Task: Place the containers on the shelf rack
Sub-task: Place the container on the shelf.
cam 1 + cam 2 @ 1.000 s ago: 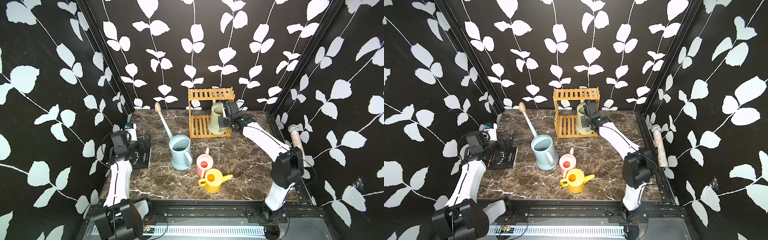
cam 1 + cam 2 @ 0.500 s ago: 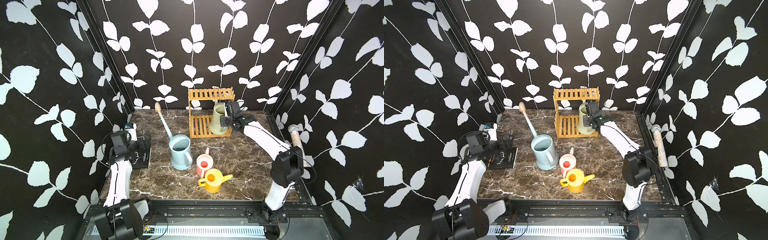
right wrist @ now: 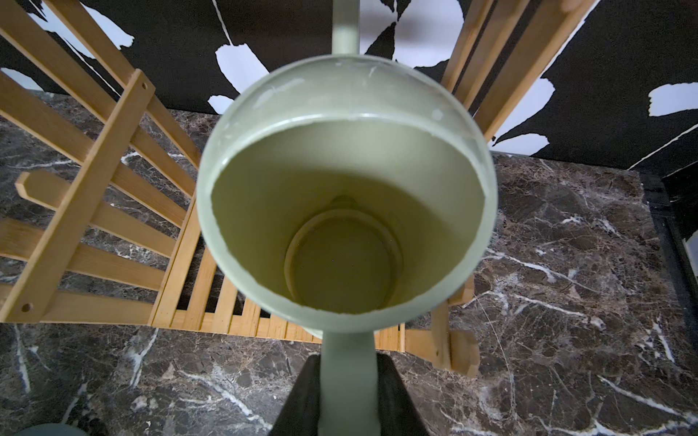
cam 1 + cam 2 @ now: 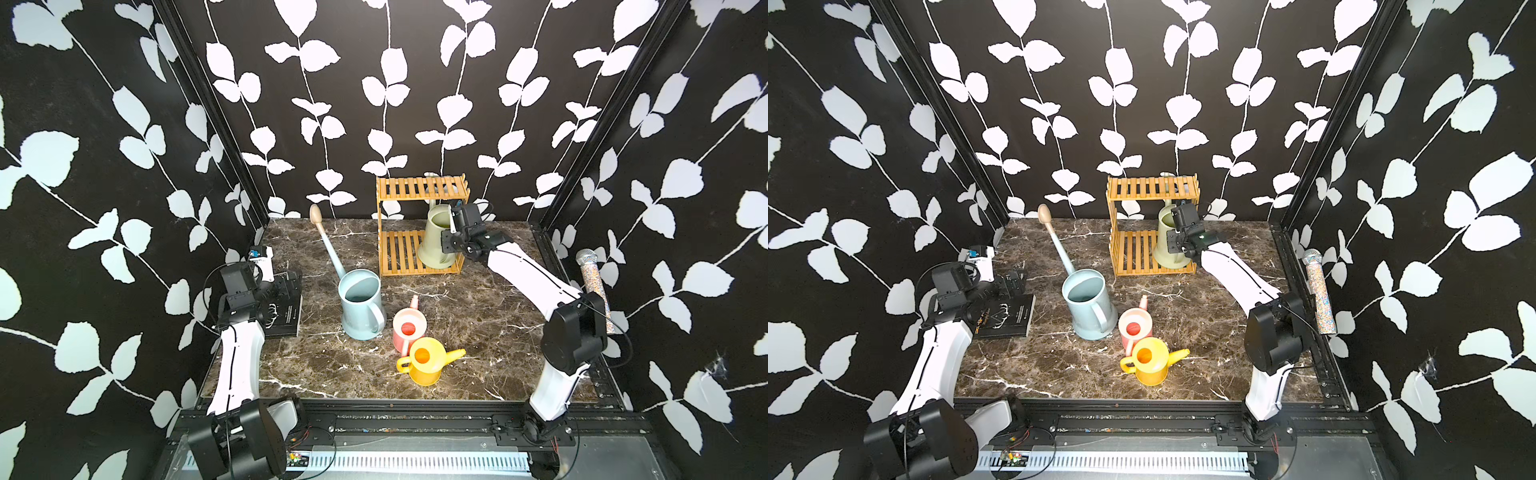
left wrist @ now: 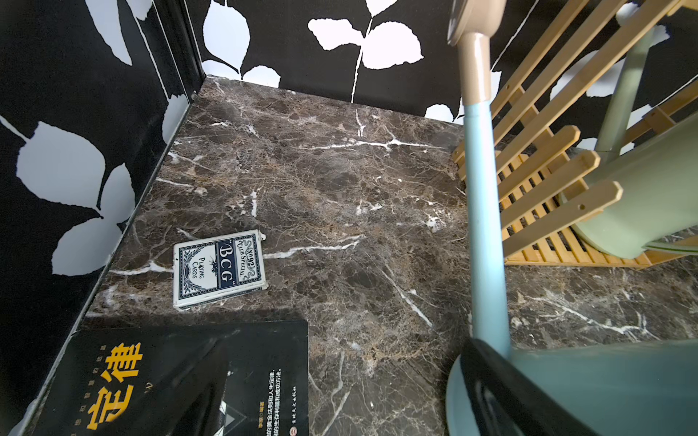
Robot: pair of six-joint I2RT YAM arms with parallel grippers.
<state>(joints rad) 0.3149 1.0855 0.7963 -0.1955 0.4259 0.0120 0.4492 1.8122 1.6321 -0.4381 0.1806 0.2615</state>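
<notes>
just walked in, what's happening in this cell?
The right pincer has its jaws tight on either side of the handle of the sage green can, which stands on the lower shelf of the rack. The pale blue can, pink can and yellow can sit out on the table, not yet shelved. The left pincer hangs open over the black book.

The right arm (image 4: 528, 278) is reaching far forward. The right gripper (image 3: 349, 377) is pinching the handle of the green watering can (image 4: 436, 245) between narrowly set jaws (both sitting flush against it). The left arm (image 4: 239, 361) is standing folded at its own side, while the left gripper (image 4: 1013, 281) is hovering with jaws spread wide, holding nothing.
</notes>
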